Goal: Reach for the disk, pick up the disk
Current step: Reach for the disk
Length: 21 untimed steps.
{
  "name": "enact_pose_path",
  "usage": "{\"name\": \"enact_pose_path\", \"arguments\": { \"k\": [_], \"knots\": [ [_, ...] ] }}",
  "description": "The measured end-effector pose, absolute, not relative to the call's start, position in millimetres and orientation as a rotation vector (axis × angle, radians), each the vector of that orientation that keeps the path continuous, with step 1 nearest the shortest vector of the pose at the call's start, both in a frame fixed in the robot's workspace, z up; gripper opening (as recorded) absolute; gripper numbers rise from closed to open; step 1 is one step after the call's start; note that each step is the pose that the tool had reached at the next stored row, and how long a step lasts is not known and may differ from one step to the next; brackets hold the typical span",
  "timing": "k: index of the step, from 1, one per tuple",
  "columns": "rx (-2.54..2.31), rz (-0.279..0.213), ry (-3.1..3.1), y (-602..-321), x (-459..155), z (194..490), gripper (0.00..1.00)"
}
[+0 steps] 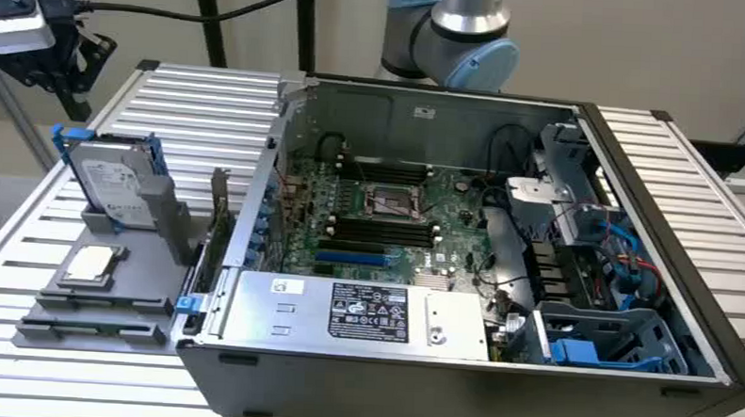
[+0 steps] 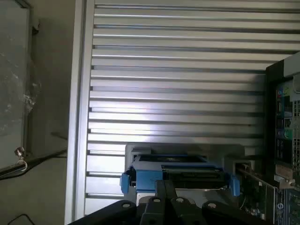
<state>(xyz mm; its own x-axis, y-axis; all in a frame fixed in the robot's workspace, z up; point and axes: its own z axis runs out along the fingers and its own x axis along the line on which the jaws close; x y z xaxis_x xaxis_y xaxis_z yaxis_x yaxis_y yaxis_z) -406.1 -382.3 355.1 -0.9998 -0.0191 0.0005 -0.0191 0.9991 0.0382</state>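
Observation:
The disk stands upright in a slot of a grey holder at the exterior view's left. It is a silver-grey drive with a white label, framed by a blue carrier. My gripper hangs in the air above the disk and slightly toward the exterior view's left, not touching it. In the wrist view the disk's blue-framed top edge lies just beyond my black fingertips, which sit pressed together. The gripper is shut with nothing in it.
An open computer case stands beside the holder, with a motherboard and a silver box with a black label inside. A small square chip lies on the holder. A thin card stands upright between disk and case. The slatted table extends beyond.

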Motion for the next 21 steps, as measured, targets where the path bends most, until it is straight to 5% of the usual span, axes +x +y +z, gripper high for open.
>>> {"name": "enact_pose_path", "arguments": {
  "k": [21],
  "knots": [
    [0.208, -0.060, -3.131, -382.2, -408.3, 355.1, 0.11]
  ]
}}
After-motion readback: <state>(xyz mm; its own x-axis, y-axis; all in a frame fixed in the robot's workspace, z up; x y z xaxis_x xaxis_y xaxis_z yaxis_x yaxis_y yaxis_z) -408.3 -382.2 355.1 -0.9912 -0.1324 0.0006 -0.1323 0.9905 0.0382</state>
